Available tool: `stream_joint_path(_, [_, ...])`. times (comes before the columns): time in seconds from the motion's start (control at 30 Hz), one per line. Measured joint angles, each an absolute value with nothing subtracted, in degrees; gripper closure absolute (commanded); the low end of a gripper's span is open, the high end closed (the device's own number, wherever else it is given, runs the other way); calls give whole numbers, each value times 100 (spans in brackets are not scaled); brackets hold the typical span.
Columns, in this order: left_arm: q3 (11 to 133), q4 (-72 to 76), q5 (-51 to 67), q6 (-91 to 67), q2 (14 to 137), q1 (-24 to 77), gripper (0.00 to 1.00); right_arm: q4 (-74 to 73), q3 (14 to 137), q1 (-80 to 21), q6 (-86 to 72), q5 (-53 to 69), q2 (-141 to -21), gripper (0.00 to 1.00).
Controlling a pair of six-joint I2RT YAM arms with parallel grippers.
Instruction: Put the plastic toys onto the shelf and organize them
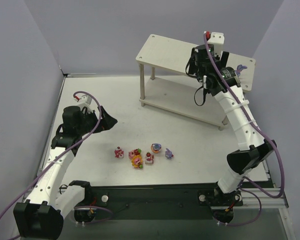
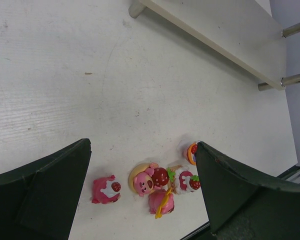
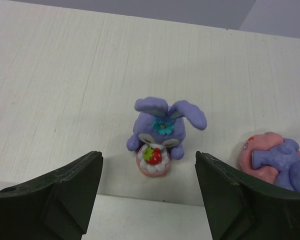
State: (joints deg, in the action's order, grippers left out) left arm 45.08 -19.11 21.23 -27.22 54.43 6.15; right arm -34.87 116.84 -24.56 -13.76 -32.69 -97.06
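Note:
The pale wooden shelf stands at the back right. My right gripper is open and empty, just off the top board. A purple bunny holding a strawberry cake stands upright on that board, just beyond my open jaws. A second purple bunny on a pink base lies to its right. One bunny shows at the board's right end. My left gripper is open and empty above the table. Several toys lie in a loose group: a pink cake, a pink bear and a strawberry cake.
More toys sit in the group: a pink and orange one, an orange-rimmed one and a small purple bunny. The shelf's lower board and thin legs stand beyond them. Grey walls enclose the table.

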Motion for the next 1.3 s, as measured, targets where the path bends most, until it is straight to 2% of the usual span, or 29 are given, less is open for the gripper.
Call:
stream_joint_path(0.33, [4508,-1962,2056,-2665,5367,615,4,-3227,10112,-3686,-1192,-3284,-8040,23])
stream_joint_path(0.5, [4508,-1992,2038,-2657,5328,611,4,-2891,8261,-4180,-1424,-2849,-6593,26])
stream_joint_path(0.63, [4508,-2021,2056,-2657,5330,593,4,-2742,6766,-4602,-1785,-2390,-5922,28])
stream_joint_path(0.9, [4508,-2051,2060,-2657,5299,589,4,-2681,4764,-6154,-3343,-2567,-6630,27])
stream_joint_path(1.07, [4508,-2058,2058,-2657,5273,589,4,-2609,4429,-6888,-4401,-3076,-6866,28])
stream_joint_path(1.3, [4508,-2062,2056,-2652,5256,589,4,-2038,4342,-7008,-4801,-3301,-7251,30])
